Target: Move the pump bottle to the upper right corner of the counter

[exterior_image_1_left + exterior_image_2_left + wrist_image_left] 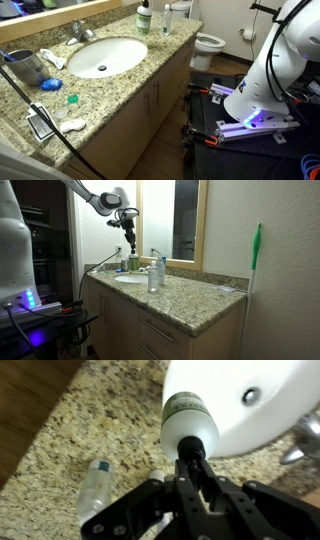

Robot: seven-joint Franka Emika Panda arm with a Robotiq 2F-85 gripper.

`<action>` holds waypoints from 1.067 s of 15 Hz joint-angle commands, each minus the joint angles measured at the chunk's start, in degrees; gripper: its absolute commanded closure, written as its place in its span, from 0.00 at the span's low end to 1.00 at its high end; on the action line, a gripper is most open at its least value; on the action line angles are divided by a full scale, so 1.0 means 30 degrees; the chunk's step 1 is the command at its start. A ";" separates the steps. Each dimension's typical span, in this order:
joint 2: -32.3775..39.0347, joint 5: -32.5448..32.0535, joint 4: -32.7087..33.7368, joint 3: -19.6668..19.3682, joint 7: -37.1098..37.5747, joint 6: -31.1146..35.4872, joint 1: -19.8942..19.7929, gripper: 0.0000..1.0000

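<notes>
The pump bottle (143, 17) hangs upright from my gripper above the granite counter (160, 55), just beyond the oval sink (100, 55). In an exterior view my gripper (127, 222) meets the top of the green bottle (133, 260), with no gap between them. In the wrist view I look down at a slant on the bottle (190, 420). Its dark pump head sits between my fingertips (197, 463). The fingers are drawn close together and hold the pump head.
A clear plastic bottle (154, 275) stands close beside the pump bottle and also shows in the wrist view (97, 488). A chrome faucet (80, 30), a grey metal cup (28, 68) and small items are around the sink. A toilet (208, 42) stands past the counter's end.
</notes>
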 commanded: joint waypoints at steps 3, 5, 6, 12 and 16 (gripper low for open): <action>-0.1415 0.3080 0.4014 0.0595 -0.3635 -0.1402 0.1256 0.96; -0.1156 0.2610 0.3730 0.0891 -0.2677 -0.0903 0.0823 0.84; -0.1367 0.2758 0.3946 0.0950 -0.2919 -0.1152 0.0938 0.84; 0.1792 -0.0466 0.5012 0.2162 -0.1073 0.1092 0.0795 0.96; 0.5903 -0.4057 0.7761 0.2749 0.4897 0.3682 0.1811 0.96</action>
